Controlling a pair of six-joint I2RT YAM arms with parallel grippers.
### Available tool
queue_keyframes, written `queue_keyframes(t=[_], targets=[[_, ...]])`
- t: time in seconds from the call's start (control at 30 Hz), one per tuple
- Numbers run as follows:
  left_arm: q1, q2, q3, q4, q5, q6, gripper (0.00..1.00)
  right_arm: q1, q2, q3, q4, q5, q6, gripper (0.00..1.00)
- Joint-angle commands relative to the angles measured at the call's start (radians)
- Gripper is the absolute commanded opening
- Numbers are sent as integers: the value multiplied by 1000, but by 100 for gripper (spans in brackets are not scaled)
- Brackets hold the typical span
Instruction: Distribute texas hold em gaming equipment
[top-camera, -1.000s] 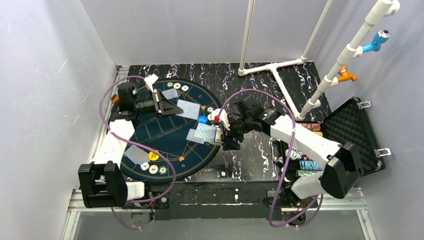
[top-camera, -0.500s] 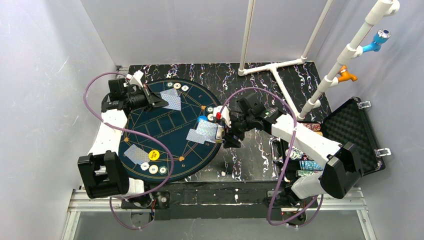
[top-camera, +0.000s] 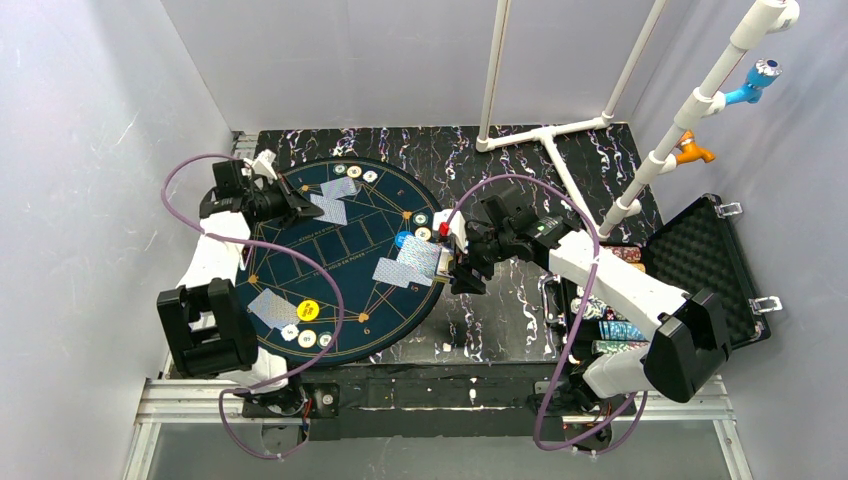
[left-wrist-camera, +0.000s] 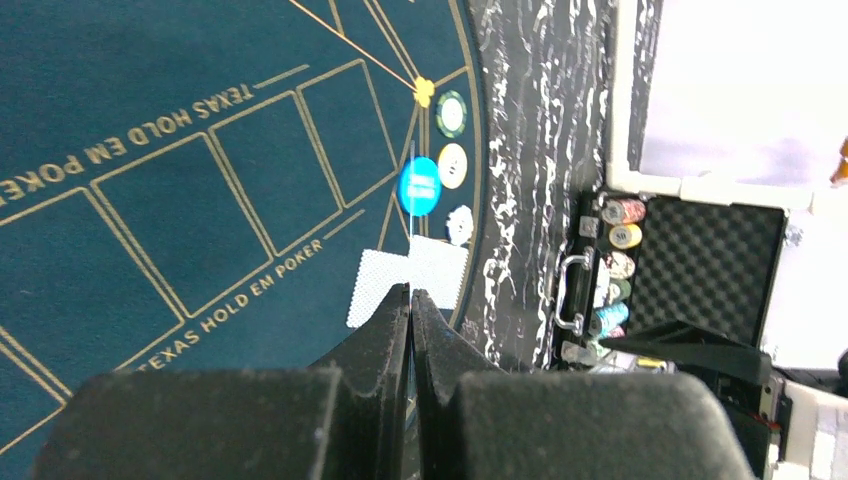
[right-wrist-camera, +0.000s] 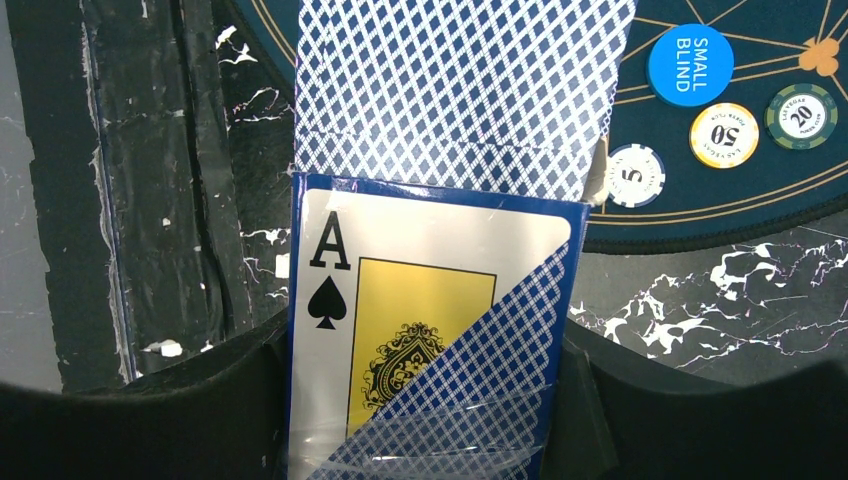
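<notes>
Lay the playing card (top-camera: 330, 209) pinched in the shut left claw (top-camera: 305, 204) flat at 12 o'clock on the mat (top-camera: 320, 255); hold right claw (right-wrist-camera: 425, 400) clamped on the card box (right-wrist-camera: 430, 290).

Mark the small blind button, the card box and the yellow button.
small blind button (right-wrist-camera: 690, 64): right wrist view, middle of blue face.
card box (right-wrist-camera: 420, 300): right wrist view, ace-of-spades front.
yellow button (top-camera: 308, 310): top view, disc middle.
</notes>
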Motion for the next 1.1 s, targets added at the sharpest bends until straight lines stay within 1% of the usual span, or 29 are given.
queue_keyframes(t=[0.0,0.23,0.4,0.53,0.63,0.77,0.87,1.07], targets=[[23,37,55,-21,-65,32,0,-2,-33,13,43,-35,0,1],[30,169,119,0,-149,54,0,-2,-21,16,40,-39,-2,1],[35,250,148,76,-173,26,0,-2,-8,23,35,-41,-2,1],[68,325,176,147,-171,-19,0,-2,-7,26,30,-37,-3,1],[104,386,212,161,-177,-41,0,-3,-4,27,27,-35,-5,1],[122,455,257,173,-188,-25,0,-2,1,25,29,-35,-7,1],[122,533,316,155,-185,-5,0,-3,7,30,28,-36,-8,1],[116,649,396,162,-91,-21,0,-3,10,32,20,-35,-13,1]])
